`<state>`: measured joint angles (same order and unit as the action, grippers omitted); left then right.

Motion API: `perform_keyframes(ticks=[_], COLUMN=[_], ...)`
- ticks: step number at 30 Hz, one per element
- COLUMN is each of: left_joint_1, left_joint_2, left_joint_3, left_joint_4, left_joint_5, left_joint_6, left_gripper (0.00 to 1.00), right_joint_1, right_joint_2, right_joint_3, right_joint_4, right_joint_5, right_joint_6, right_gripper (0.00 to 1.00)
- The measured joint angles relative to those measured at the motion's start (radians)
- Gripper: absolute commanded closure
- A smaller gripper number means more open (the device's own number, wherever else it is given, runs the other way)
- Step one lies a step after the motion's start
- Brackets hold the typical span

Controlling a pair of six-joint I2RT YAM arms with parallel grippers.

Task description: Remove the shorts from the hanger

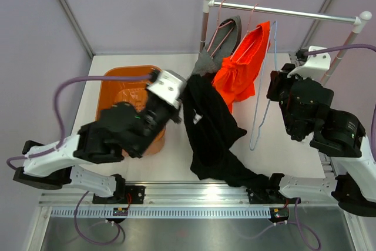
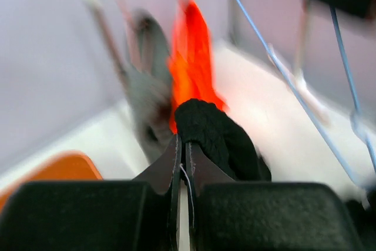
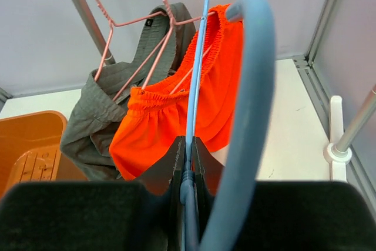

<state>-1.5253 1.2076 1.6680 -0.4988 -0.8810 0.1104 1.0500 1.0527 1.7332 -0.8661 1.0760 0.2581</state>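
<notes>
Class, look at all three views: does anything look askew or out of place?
The black shorts, pinched by the left gripper, trail limply across the table to its near edge. The blue hanger, clamped by the right gripper, hangs bare and tilted.

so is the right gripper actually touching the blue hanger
Touching. In the right wrist view the right gripper has its jaws shut on the blue hanger, whose wire runs straight up out from between the fingertips.
</notes>
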Motion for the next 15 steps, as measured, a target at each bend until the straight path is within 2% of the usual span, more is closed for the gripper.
perform_keyframes(ticks=[4,9,12,15], left_joint_1=[0.001,0.029,0.045,0.064], left_joint_2=[-0.032,0.019,-0.006,-0.056], left_joint_3=[0.102,0.375,0.392,0.337], left_joint_4=[0.396,0.789,0.965,1.069], left_joint_5=[-0.120,-0.140,-0.132,-0.121], left_joint_6=[0.398,0.837,0.995,1.067], left_gripper=[1.00,1.00,1.00,1.00], right_joint_1=[-0.003,-0.003,-0.003,-0.004], right_joint_2=[-0.028,-0.038,-0.043,-0.040], right_joint_3=[-0.018,-0.042,-0.071,-0.088], right_joint_4=[-0.016,-0.062,-0.073,-0.085], right_joint_5=[0.005,0.004,0.002,-0.005], right_joint_6=[0.013,0.042,0.053,0.058], right_gripper=[1.00,1.00,1.00,1.00])
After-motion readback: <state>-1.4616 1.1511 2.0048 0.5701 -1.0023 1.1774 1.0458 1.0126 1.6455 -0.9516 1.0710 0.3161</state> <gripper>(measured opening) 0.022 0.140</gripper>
